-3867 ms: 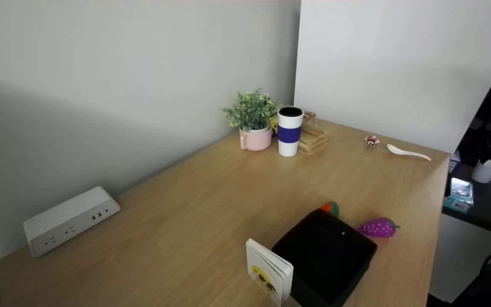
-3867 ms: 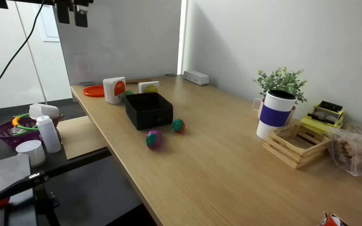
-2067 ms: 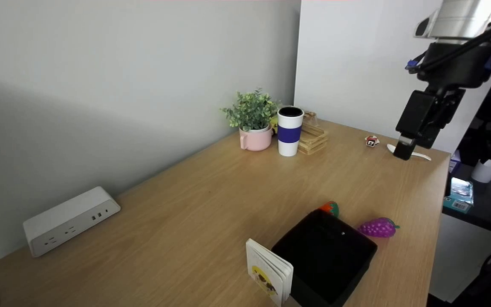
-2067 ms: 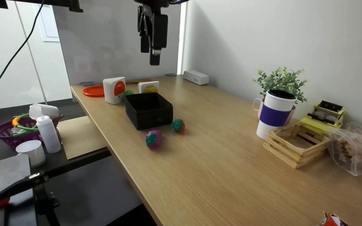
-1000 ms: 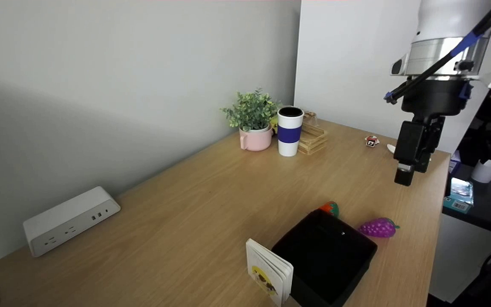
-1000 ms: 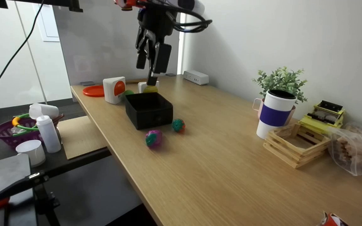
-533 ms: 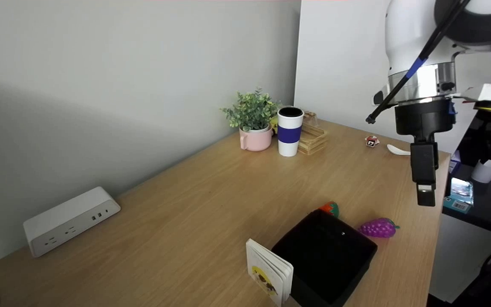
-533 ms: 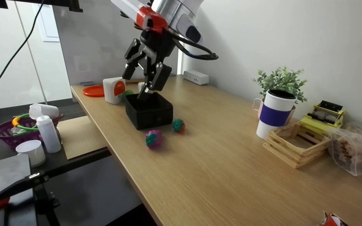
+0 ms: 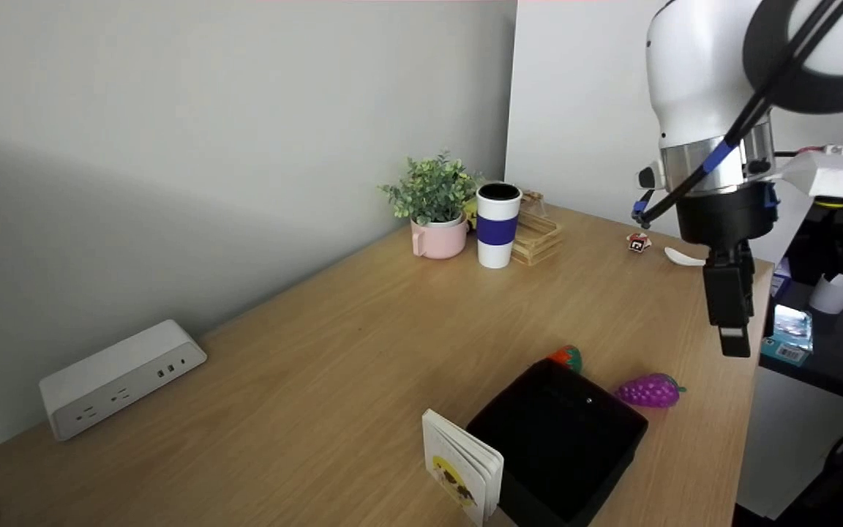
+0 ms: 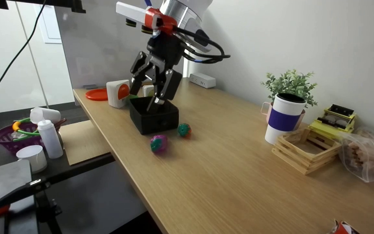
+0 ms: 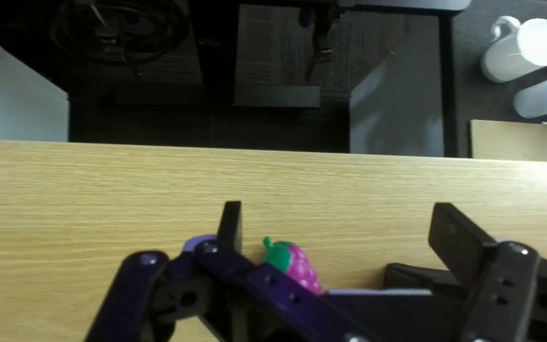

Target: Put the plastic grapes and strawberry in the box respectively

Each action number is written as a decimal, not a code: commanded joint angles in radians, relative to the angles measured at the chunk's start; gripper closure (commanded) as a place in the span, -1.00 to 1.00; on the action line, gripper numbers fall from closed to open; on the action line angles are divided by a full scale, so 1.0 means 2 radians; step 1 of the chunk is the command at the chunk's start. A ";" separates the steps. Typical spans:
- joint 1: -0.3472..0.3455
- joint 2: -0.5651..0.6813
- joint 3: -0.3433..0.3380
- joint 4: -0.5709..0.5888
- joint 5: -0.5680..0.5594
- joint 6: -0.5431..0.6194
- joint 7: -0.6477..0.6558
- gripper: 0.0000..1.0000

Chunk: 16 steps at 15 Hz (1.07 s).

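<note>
The plastic grapes (image 9: 650, 391), a purple bumpy cluster with a green top, lie on the table beside the black box (image 9: 557, 439). They also show in an exterior view (image 10: 159, 144). The strawberry (image 9: 565, 357), orange-red with a green top, lies by the box's corner; it shows in an exterior view (image 10: 184, 130) and is out of the wrist view. My gripper (image 11: 337, 213) is open and empty, above the table. In the wrist view the grapes (image 11: 302, 268) sit near the left finger, partly hidden by it. The box's corner (image 11: 411, 273) shows behind the right finger.
A white board book (image 9: 463, 468) stands against the box. A white block-shaped book (image 10: 117, 94) and a red plate (image 10: 96, 94) lie beyond it. A tumbler (image 9: 496, 227), potted plant (image 9: 440, 238) and wooden crate (image 10: 307, 151) stand by the wall. The table edge (image 11: 273, 151) is close.
The arm has come into view and moved down toward the table near the box. In the last half second it has shifted only slightly. The grapes, strawberry and box have not moved.
</note>
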 commanded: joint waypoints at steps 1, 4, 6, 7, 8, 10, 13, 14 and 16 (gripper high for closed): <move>0.005 0.018 0.001 -0.005 -0.088 0.002 0.071 -1.00; 0.005 0.034 0.002 0.000 -0.115 -0.004 0.092 -1.00; 0.000 0.046 0.004 0.005 -0.100 -0.002 0.072 -1.00; -0.001 0.051 0.005 0.008 -0.093 -0.002 0.060 -1.00; -0.003 0.053 0.006 0.009 -0.087 -0.002 0.049 -1.00; 0.001 0.044 0.003 0.000 -0.099 -0.002 0.069 -1.00; 0.001 0.045 0.003 0.000 -0.099 -0.002 0.069 -1.00; 0.000 0.044 0.003 -0.005 -0.098 0.014 0.064 -1.00; -0.008 0.049 0.006 -0.005 -0.064 0.065 0.045 -1.00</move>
